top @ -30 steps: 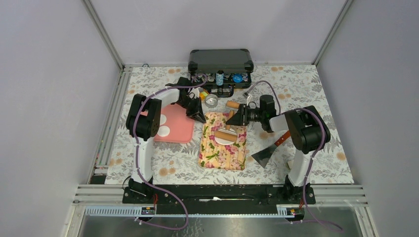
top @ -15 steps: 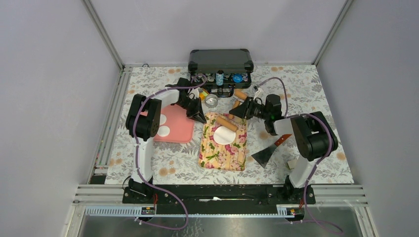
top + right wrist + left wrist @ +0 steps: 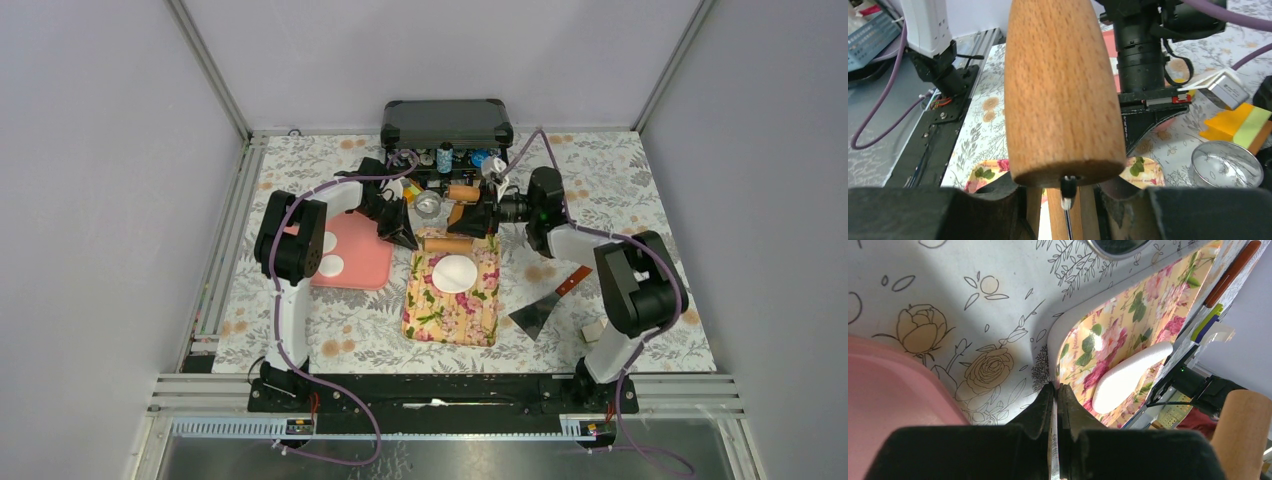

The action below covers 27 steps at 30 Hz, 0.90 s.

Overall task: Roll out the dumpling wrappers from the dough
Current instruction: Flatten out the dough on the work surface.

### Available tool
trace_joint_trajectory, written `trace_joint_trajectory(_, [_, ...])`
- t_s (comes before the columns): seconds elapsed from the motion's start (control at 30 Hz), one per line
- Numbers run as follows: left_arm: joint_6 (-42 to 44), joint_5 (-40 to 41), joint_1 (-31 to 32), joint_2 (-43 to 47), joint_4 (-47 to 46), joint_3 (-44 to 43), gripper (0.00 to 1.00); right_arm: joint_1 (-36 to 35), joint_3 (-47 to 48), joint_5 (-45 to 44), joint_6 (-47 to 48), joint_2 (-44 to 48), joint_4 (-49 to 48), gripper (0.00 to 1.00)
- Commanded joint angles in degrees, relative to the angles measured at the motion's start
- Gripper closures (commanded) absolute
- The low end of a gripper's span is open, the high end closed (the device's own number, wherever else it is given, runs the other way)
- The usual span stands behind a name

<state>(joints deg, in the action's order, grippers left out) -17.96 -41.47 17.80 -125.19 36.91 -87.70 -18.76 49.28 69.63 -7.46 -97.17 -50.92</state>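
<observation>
**Firmly Held: Rolling Pin at the Far Edge of the Floral Mat**

Currently, one dumpling wrapper (image 3: 455,272) is seen lying toward the far end of the floral mat (image 3: 450,315). It is a thin, smooth, matte white disc, shown as a soft, round-edged slab in the left wrist view. Two more white rounds (image 3: 332,265) are laid on the pink tray (image 3: 365,255), a smooth piece with rounded corners just left of the mat. They are partly hidden by the left arm.

The left gripper (image 3: 1056,387) is pressed together on the white-bordered corner of the mat, and a thin strip of it is pinched between the black fingers. The right gripper (image 3: 470,216) is clamped around the handle of the wooden rolling pin (image 3: 1063,90). Its pale, fine-grained cylinder is rounded at the end and fitted with a small metal pin.

The mat is glossy and printed with pink roses and green leaves on yellow. Cursive lettering is worked into the print but cannot be read. The tablecloth (image 3: 620,180) is covered with line-drawn flowers and leaves.

A round silver tin (image 3: 1226,170) with a shiny rim is set just beyond the mat. Near it are seen a block of orange and green paper (image 3: 1240,122) and a small grey box (image 3: 1226,90), whose fine print is too small to read. A metal scraper (image 3: 540,312) with a reddish handle is laid to the right of the mat.
</observation>
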Motion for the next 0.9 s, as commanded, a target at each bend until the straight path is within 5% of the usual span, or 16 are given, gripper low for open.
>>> trace_joint_trajectory(0.0, [1.4,-0.9,0.2,1.2,-0.5,-0.1,1.0,-1.0,2.6,8.6,2.1,-5.4,-6.8,1.0])
trace_joint_trajectory(0.17, [1.4,-0.8,0.3,1.3,-0.3,-0.2,1.0,-3.9,0.1,4.1,11.0,-7.1,-1.3,1.0])
trace_joint_trajectory(0.3, [1.3,-0.9,0.3,1.3,-0.3,-0.3,1.0,-7.3,2.7,-6.1,35.0,-5.7,25.8,1.0])
trace_joint_trajectory(0.37, [1.2,-1.0,0.3,1.3,-0.3,-0.3,1.0,-8.3,3.2,-9.4,40.4,-5.6,31.4,1.0])
trace_joint_trajectory(0.87, [1.3,-1.0,0.1,2.6,0.2,-0.4,1.0,-10.0,-5.9,-9.5,37.5,-2.2,31.9,1.0])
